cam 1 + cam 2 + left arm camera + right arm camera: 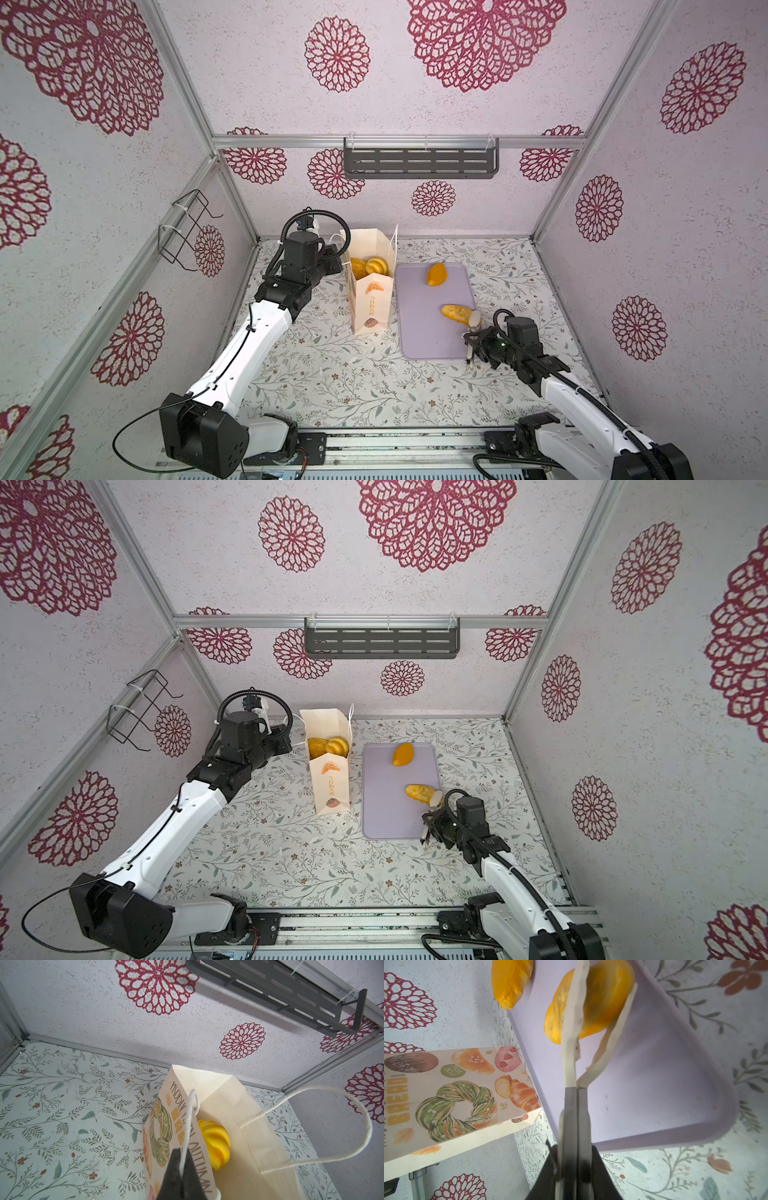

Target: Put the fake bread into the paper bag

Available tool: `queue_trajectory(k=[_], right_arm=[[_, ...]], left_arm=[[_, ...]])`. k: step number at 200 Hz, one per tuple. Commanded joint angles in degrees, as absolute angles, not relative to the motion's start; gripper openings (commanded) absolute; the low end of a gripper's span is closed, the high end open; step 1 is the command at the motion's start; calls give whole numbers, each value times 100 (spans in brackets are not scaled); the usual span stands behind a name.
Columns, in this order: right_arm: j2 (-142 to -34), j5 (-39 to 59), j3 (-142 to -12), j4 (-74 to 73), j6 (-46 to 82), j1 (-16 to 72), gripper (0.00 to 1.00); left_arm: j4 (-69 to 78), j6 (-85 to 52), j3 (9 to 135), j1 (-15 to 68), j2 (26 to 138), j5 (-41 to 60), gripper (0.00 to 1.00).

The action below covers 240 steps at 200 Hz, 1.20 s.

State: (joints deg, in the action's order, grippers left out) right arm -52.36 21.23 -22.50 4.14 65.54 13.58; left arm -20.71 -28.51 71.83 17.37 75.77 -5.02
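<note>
Right gripper [574, 1169] is clenching tongs [571, 1076], whose tips are pinching the oblong roll [455, 312] on the lilac tray [419, 336], its long axis running left-right. Paper bag [372, 299] is standing just left, with left gripper [180, 1176] clamping its cord handle [190, 1118].

Bright, even light fills my cell from above; shadows on the counter [332, 374] are soft. Both top views bow straight rails at the edges. Close to the wrist lenses, my left pincer [180, 1159] and right pincer [574, 1153] blur dark; print on the paper bag [456, 1095] reads sharp.
</note>
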Motion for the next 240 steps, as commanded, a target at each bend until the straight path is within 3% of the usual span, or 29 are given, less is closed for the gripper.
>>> queue_trajectory(k=[1, 114, 143, 161, 195, 240], right_arm=[[-4969, 2193, -2626, 301, 6302, 1334, 13], [-4825, 2322, -2900, 533, 6046, 1336, 9], [-4834, 2257, -3060, 786, 5947, 1336, 29], [-5074, 2223, -3407, 1247, 5673, 1336, 35], [-5697, 2186, -4063, 2029, 5302, 1318, 40], [-6071, 2377, -4214, 1980, 5379, 1178, 42]], left_arm=[[-2042, -2756, 7197, 1774, 7585, -495, 0], [-2047, -2758, 7187, 1775, 7608, -503, 0], [-2044, -2766, 7195, 1772, 7606, -496, 0], [-2033, -2763, 7198, 1771, 7611, -483, 0], [-2053, -2761, 7198, 1775, 7598, -483, 0], [-2055, -2749, 7197, 1775, 7567, -502, 0]])
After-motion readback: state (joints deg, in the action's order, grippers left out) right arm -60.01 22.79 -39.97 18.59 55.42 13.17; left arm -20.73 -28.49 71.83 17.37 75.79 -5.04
